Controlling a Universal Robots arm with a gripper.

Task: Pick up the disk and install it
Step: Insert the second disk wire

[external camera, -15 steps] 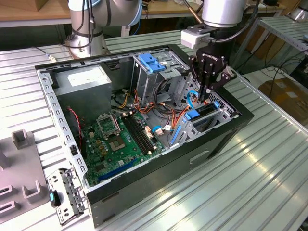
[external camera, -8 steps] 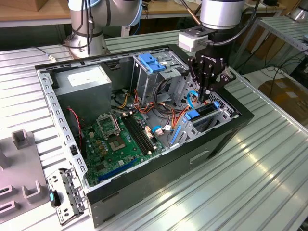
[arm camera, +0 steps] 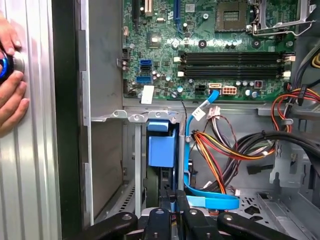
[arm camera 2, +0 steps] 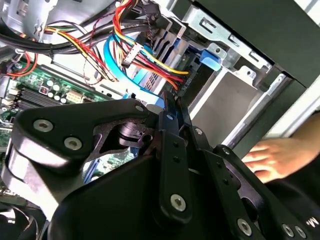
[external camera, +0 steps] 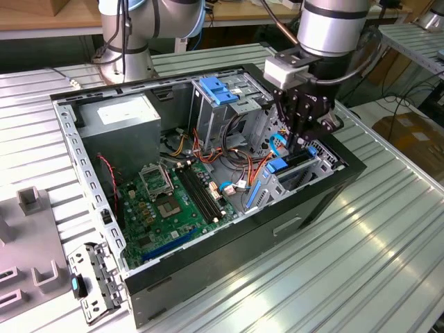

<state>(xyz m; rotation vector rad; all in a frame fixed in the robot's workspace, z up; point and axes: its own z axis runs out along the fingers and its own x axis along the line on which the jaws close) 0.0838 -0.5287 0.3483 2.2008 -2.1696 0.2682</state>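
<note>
The disk [arm camera: 161, 145] stands on edge in the drive cage [external camera: 305, 173] at the front corner of the open computer case [external camera: 208, 277], its blue rail frame facing up out of the slot and most of its metal body already sunk between the cage walls. In the exterior view its blue edge [external camera: 279, 165] shows just under the arm's tooling.

The claw [arm camera: 172, 200] is closed on the disk's upper edge, the two dark fingers [arm camera: 182, 202] pinched together over the blue rail, as both wrist views show. Holding it by that narrow edge, I judge, keeps the drive vertical and lined up with the cage guides so it can slide straight down rather than jam against the sheet metal.

The case lies on its side on the ribbed table [external camera: 361, 263] with the side panel off, which leaves the cage open from above. Inside it lie the green motherboard [external camera: 163, 208], the grey power supply [external camera: 128, 121] at the far corner, a second blue bracket [external camera: 217, 90] on the upper bay, and bundles of red, yellow and orange wires [arm camera: 220, 145]. A blue data cable [arm camera: 200, 160] loops just beside the disk, near enough that it could snag.

A person's hand [arm camera: 12, 95] rests on the table edge beside the case wall.
</note>
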